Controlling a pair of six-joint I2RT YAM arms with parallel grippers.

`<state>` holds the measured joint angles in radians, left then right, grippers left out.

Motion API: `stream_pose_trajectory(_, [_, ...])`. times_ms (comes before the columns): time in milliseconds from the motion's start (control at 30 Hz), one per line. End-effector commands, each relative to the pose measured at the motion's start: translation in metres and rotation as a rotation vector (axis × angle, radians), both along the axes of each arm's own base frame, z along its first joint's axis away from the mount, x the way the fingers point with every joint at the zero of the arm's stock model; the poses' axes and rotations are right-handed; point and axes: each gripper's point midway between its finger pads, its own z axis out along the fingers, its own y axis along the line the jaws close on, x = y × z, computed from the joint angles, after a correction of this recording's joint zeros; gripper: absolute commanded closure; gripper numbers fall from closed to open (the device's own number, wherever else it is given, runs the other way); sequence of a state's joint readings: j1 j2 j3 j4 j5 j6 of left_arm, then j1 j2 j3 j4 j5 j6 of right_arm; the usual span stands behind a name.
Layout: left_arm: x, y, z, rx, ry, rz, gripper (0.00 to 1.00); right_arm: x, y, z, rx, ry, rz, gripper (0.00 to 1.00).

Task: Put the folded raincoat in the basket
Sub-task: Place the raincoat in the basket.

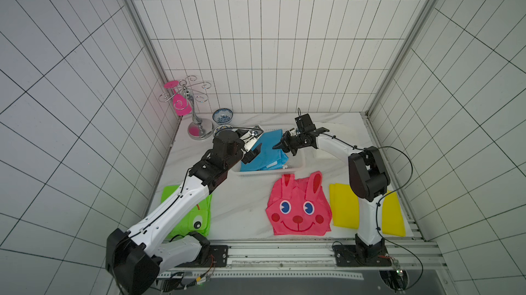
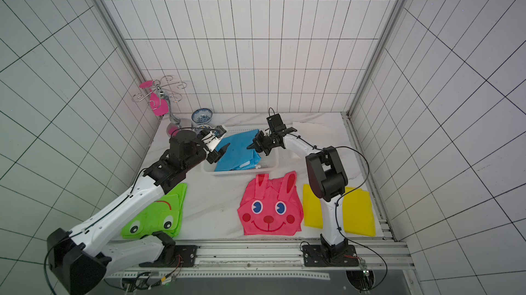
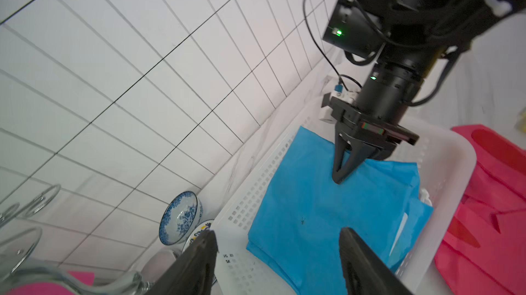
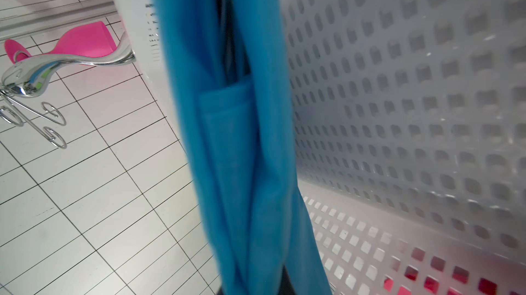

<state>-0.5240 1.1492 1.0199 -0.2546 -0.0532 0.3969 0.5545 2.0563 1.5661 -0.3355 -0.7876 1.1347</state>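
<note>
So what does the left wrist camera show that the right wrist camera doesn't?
Only the left wrist view: the right pincer closed on the blue raincoat, the left pincer open, a blue-patterned bowl and a pink raincoat. Only the right wrist view: a close look from inside the basket, with the blue raincoat's folded layers edge-on. Both: the blue raincoat, the basket, a shiny metal rack and the tiled wall.

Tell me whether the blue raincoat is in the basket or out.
In: the blue raincoat lies folded inside the walls of the white basket, shown in both top views.
</note>
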Motion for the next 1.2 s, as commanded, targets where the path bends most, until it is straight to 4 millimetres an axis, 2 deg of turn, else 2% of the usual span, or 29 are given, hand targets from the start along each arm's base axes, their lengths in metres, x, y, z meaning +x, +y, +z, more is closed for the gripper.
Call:
stream_pose_trajectory(0, [0.015, 0.029, 0.017, -0.286, 0.07, 0.268, 0.24, -0.017, -0.011, -0.011, -0.096, -0.013, 0.028, 0.98])
stream_pose_trajectory(67, [0.018, 0.045, 0.01, -0.402, 0.15, 0.388, 0.19, -0.017, -0.02, -0.016, -0.155, -0.034, 0.031, 0.85])
stream_pose_trajectory(167, [0.02, 0.069, -0.005, -0.556, 0.274, 0.541, 0.16, -0.016, -0.038, -0.019, -0.275, -0.083, 0.029, 0.82])
stream_pose_trajectory(300, [0.018, 0.097, -0.04, -0.737, 0.484, 0.697, 0.17, -0.008, -0.065, -0.014, -0.443, -0.179, 0.028, 0.73])
stream_pose_trajectory(433, [0.011, 0.104, -0.068, -0.746, 0.566, 0.739, 0.18, -0.006, -0.09, -0.009, -0.6, -0.242, 0.064, 0.63])
stream_pose_trajectory(600, [-0.002, 0.106, -0.099, -0.735, 0.635, 0.776, 0.19, -0.013, -0.104, 0.008, -0.699, -0.298, 0.144, 0.54])
stream_pose_trajectory(700, [-0.007, 0.101, -0.12, -0.694, 0.698, 0.769, 0.19, -0.025, -0.101, 0.025, -0.733, -0.349, 0.219, 0.51])
stream_pose_trajectory(767, [-0.009, 0.099, -0.133, -0.664, 0.745, 0.774, 0.19, -0.04, -0.092, 0.034, -0.74, -0.375, 0.313, 0.47])
stream_pose_trajectory(867, [-0.012, 0.099, -0.147, -0.626, 0.8, 0.803, 0.19, -0.063, -0.082, 0.033, -0.755, -0.358, 0.454, 0.47])
stream_pose_trajectory(1000, [-0.015, 0.101, -0.166, -0.594, 0.909, 0.865, 0.19, -0.089, -0.069, 0.024, -0.744, -0.3, 0.628, 0.57])
stream_pose_trajectory(1033, [-0.016, 0.101, -0.171, -0.592, 0.951, 0.876, 0.19, -0.093, -0.067, 0.023, -0.741, -0.295, 0.661, 0.62])
stream_pose_trajectory(1167, [-0.018, 0.099, -0.19, -0.599, 1.061, 0.894, 0.22, -0.105, -0.058, 0.017, -0.713, -0.277, 0.756, 0.7])
